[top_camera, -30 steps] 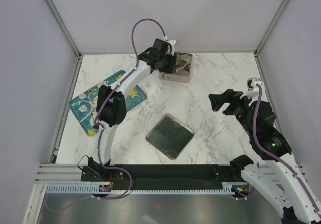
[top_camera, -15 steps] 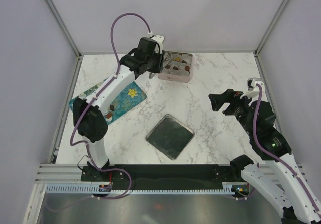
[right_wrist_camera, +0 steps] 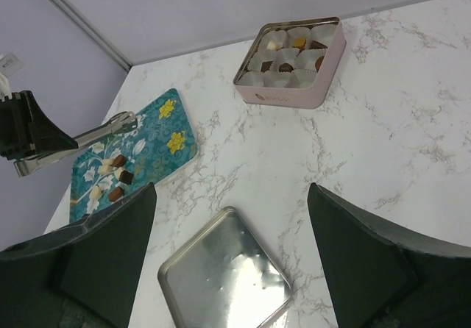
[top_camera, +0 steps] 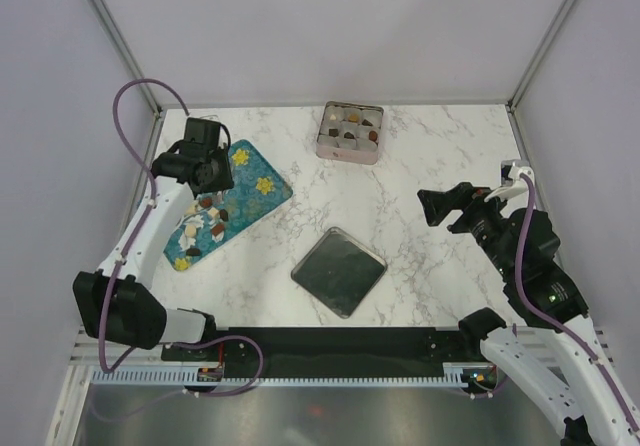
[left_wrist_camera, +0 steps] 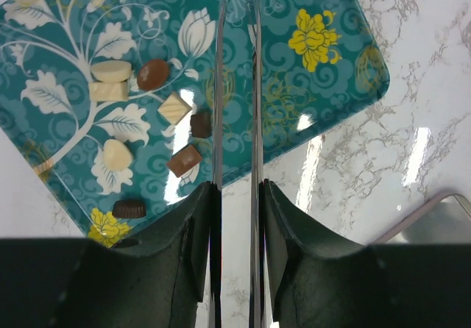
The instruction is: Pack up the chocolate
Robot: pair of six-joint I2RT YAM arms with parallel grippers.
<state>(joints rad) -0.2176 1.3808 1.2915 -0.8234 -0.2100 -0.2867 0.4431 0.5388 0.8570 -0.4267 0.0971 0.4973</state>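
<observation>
The left arm had swung from the pink tin [top_camera: 349, 133] at upper centre to the teal floral tray [top_camera: 259, 194] at left. Its left gripper [left_wrist_camera: 236, 85] hung over the tray, tongs nearly closed, empty. The right gripper [top_camera: 437, 206] stood wide at right. The chocolate [left_wrist_camera: 183, 160] lay scattered on the tray's left part.

chocolate [left_wrist_camera: 151, 115]: small bite-sized pieces, loose on a teal floral tray [left_wrist_camera: 324, 85], clustered toward its left end
colours: several whitish, some reddish-brown, some dark brown
shapes: rounds, ovals, small squares, one dark fluted cup shape
spacing: mostly apart, a few touching
more pieces: a few sit in paper cups of the square tin [top_camera: 350, 132] at the table's far edge
</observation>
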